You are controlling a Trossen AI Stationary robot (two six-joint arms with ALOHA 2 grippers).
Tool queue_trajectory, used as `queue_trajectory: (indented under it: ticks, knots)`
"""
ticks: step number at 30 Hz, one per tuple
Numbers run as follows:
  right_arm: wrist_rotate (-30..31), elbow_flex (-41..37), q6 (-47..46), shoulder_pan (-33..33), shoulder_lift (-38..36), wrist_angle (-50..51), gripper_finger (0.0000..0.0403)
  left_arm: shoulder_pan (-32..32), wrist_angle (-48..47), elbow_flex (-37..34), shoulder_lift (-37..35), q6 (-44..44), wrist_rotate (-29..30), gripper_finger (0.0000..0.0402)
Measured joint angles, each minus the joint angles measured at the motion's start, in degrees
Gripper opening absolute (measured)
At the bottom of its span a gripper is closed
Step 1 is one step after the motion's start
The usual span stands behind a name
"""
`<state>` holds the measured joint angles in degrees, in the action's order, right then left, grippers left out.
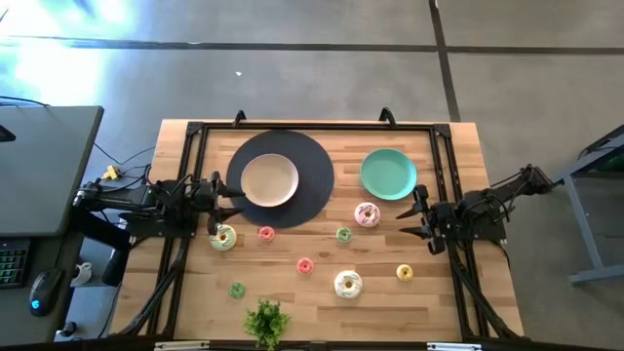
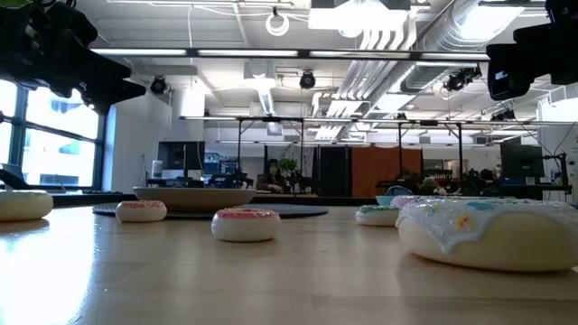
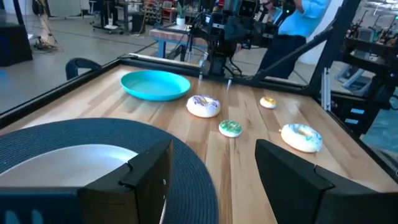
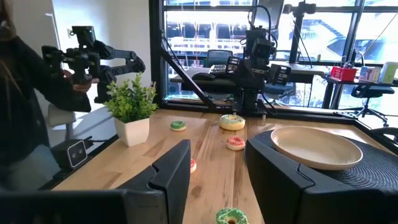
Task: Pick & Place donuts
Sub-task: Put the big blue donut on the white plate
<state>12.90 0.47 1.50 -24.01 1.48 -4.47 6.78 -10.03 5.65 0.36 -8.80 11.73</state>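
Several toy donuts lie flat on the wooden table. The green-iced one [image 1: 223, 237] is nearest my left gripper [image 1: 219, 202]. The pink-iced one [image 1: 367, 214] lies just left of my right gripper [image 1: 414, 220], and the white-iced one [image 1: 348, 284] is toward the near edge. Smaller rings lie between them: pink [image 1: 266, 232], green [image 1: 343, 234], pink [image 1: 304, 264], yellow [image 1: 405, 272], green [image 1: 237, 289]. Both grippers hover open above the table. My left gripper [image 3: 214, 180] looks across at the pink-iced donut [image 3: 203, 106]. My right gripper [image 4: 217, 171] faces the green-iced donut [image 4: 232, 122].
A beige plate [image 1: 269, 180] sits on a round dark mat [image 1: 312, 156] at the far left-centre, with a teal plate [image 1: 388, 174] to its right. A potted plant [image 1: 266, 320] stands at the near edge. A black frame [image 1: 312, 127] runs around the table. A person's arm [image 4: 37, 87] shows beyond the table.
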Motion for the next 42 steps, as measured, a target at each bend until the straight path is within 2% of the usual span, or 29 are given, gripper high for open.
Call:
queue_trajectory:
  ticks: [4, 10, 15, 20, 22, 26, 31, 34, 38, 42]
  knots:
    - [0.0, 0.0, 0.0, 0.0, 0.0, 0.0, 0.0152, 0.0, 0.0, 0.1, 0.0, -1.2, -1.0, 0.0227]
    - [0.0, 0.0, 0.0, 0.0, 0.0, 0.0, 0.0151, 0.0, 0.0, 0.1, 0.0, -5.0, -6.5, 0.0227]
    - [0.0, 0.0, 0.0, 0.0, 0.0, 0.0, 0.0151, 0.0, -0.4, 0.2, 0.0, -6.1, -6.4, 0.0227]
    - [0.0, 0.0, 0.0, 0.0, 0.0, 0.0, 0.0151, 0.0, -0.6, 0.5, 0.0, -13.4, -4.0, 0.0227]
    - [0.0, 0.0, 0.0, 0.0, 0.0, 0.0, 0.0152, 0.0, -1.1, 2.0, 0.1, -16.5, -2.1, 0.0227]
    - [0.5, 0.0, 0.2, 0.0, 0.0, -0.1, 0.0151, 0.0, -6.1, 8.7, 1.5, -16.2, -1.7, 0.0214]
    - [2.4, 0.0, 5.2, 0.0, 0.0, -0.1, 0.0151, 0.0, -21.7, 20.3, 7.2, -16.4, -4.2, 0.0182]
    - [2.6, 0.0, 7.8, 0.0, 0.0, -0.1, 0.0152, 0.0, -29.8, 24.9, 12.1, -18.6, -5.0, 0.0171]
    - [2.2, 0.0, 6.8, 0.0, 0.0, -0.1, 0.0152, 0.0, -33.9, 25.9, 19.1, -19.1, -9.1, 0.0171]
    - [2.1, 0.0, 5.0, 0.0, 0.0, -0.1, 0.0152, 0.0, -33.6, 25.8, 27.0, -18.9, -13.7, 0.0192]
